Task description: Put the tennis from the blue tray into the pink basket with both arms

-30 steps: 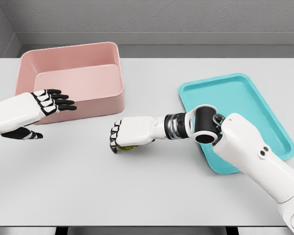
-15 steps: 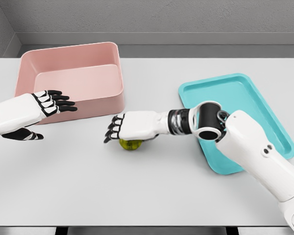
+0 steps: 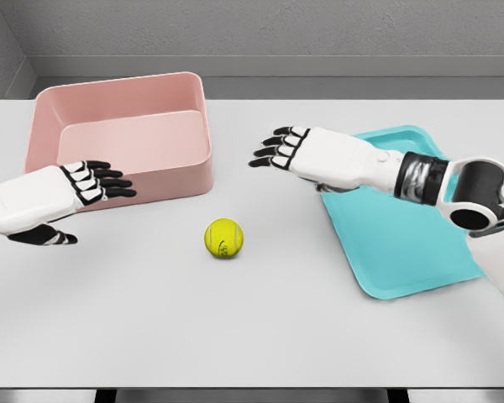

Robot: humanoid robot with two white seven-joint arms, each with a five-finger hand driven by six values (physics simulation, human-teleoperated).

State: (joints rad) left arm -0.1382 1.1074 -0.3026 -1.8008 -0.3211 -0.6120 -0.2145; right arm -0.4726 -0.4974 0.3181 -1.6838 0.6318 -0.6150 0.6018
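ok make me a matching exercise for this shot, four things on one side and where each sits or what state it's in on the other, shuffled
Column A
1. yellow tennis ball
2. pink plastic basket
3. blue rectangular tray
4. right hand

Column B
a. at the table's far left, nothing inside
b. fingers spread, holding nothing, over the tray's far-left corner
c. on the bare table between the basket and the tray
d. at the table's right, partly covered by the right arm

Pairs: 1-c, 2-a, 3-d, 4-b
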